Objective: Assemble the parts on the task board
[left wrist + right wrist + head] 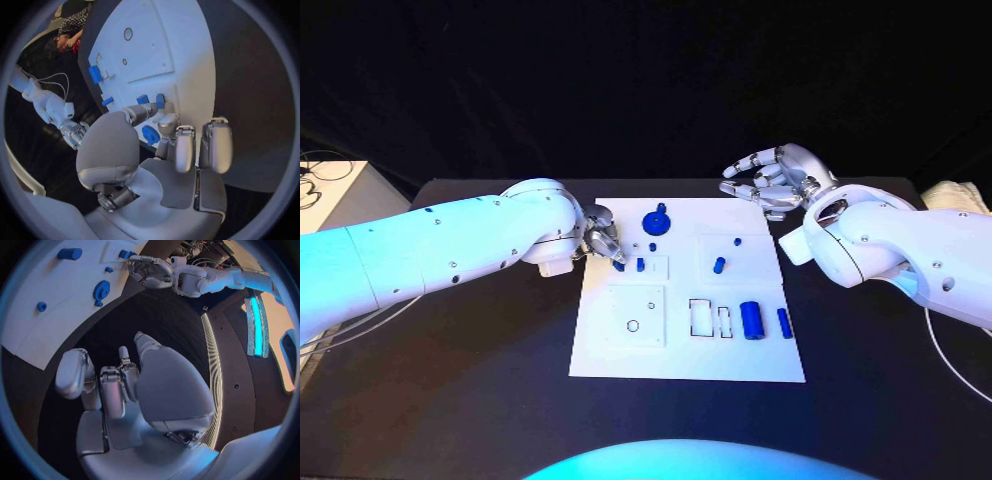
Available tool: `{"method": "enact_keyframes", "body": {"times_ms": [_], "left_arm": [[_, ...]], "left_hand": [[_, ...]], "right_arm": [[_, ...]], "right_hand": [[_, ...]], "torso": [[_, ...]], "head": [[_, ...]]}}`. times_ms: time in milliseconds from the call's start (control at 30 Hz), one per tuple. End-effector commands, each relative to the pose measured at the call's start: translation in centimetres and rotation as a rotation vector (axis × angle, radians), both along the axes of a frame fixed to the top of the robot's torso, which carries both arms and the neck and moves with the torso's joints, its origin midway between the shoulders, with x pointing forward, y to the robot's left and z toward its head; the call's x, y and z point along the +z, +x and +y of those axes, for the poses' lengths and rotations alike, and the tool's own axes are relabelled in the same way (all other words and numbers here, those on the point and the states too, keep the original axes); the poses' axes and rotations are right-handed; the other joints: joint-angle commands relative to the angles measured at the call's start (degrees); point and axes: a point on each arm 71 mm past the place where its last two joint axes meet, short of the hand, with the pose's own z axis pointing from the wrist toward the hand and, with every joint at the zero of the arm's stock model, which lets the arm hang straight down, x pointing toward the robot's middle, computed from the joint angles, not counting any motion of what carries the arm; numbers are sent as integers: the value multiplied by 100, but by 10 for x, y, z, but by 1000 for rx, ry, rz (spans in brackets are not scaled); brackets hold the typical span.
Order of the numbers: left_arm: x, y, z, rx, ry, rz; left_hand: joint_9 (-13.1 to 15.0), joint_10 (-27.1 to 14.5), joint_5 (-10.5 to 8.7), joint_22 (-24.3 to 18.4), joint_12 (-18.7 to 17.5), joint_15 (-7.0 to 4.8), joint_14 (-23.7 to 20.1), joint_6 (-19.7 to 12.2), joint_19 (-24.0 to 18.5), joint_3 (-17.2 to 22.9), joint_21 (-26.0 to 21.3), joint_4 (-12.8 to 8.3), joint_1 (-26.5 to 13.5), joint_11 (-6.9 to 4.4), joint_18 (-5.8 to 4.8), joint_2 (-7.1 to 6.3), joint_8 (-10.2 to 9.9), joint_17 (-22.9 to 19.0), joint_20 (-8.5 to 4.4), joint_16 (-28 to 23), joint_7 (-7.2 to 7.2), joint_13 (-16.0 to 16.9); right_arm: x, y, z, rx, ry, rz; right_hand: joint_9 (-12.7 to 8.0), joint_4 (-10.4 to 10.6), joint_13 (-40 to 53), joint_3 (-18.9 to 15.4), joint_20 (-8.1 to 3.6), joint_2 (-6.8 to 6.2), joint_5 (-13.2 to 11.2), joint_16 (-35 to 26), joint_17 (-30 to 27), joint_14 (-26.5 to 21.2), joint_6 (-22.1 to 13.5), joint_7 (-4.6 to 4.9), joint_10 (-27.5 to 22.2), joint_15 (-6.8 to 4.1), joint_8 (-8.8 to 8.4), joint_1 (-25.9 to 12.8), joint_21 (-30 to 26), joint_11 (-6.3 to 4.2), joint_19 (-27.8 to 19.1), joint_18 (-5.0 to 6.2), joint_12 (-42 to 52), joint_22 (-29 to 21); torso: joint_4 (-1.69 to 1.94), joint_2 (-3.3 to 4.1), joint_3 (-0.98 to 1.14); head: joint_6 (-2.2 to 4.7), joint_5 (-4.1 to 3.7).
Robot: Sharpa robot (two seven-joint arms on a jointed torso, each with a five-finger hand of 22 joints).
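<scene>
The white task board (689, 345) lies in the middle of the black table. My left hand (603, 240) hovers low over its left edge, fingers curled down beside two small blue pegs (640, 264). In the left wrist view a round blue piece (150, 135) shows between the thumb and the fingers (167, 125); whether they pinch it I cannot tell. A blue gear-like part (658, 222) lies just right of that hand. My right hand (773, 178) is raised over the board's far right corner, fingers apart and holding nothing.
A blue cylinder (751, 320) and a slimmer blue piece (785, 323) lie on the board's right side near rectangular slots (700, 318). A small blue part (720, 266) sits mid-board. A pale box (332, 190) stands off the table's left.
</scene>
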Motion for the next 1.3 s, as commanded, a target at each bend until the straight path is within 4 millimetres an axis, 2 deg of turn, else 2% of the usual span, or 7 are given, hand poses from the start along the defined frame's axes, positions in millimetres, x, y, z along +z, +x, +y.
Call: {"method": "enact_keyframes", "body": {"times_ms": [33,233,367,600,1300], "left_arm": [[-5,-3,-2,-15,6,39],[-5,-3,-2,-13,9,37],[-5,-3,-1,-10,9,35],[-5,-2,-1,-6,8,34],[-6,0,-2,1,8,38]], "left_hand": [[263,22,-8,409,34,-49,566,41,17,127,9,-167,-77,-13,-34,-5,14,1423,-17,21,-82,8],[259,22,35,416,36,-78,567,19,24,163,8,-327,104,-44,-35,13,-6,1427,-47,24,-104,32],[260,23,37,418,37,-78,568,21,25,163,9,-326,102,-42,-36,14,-5,1429,-47,25,-101,34],[264,31,20,421,36,-71,568,57,29,88,7,-223,-30,-31,-37,7,7,1429,-48,25,-98,41],[224,25,-56,433,51,-73,569,151,40,-348,4,128,-387,-35,-40,-44,-26,1433,-51,28,-106,83]], "right_arm": [[0,-1,2,19,-1,-4],[-1,0,2,19,-1,-3],[-2,-1,2,19,-1,-2],[-2,-1,2,19,0,-1],[-2,-1,1,18,0,-2]], "right_hand": [[-5,-4,612,33,7,-7,39,-16,1426,575,-49,10,-9,4,29,-57,-22,6,-27,110,-4,-4],[-5,-4,612,33,7,-7,39,-16,1426,575,-49,10,-9,4,29,-57,-22,6,-27,110,-4,-4],[-11,-22,610,80,6,-15,60,-15,1429,576,-62,8,-8,2,49,-103,-35,3,-22,111,-1,-4],[-11,-22,610,80,6,-15,60,-15,1429,576,-62,8,-8,2,49,-103,-35,3,-22,111,-1,-4],[-11,-22,610,80,6,-15,60,-15,1429,576,-62,8,-8,2,49,-103,-35,3,-22,111,-1,-4]], "torso": [[2,3,-3],[4,4,-3],[6,5,-2],[-5,0,-3],[1,3,-3]], "head": [[-2,1],[-9,6],[-14,11],[-19,11],[-39,-15]]}}
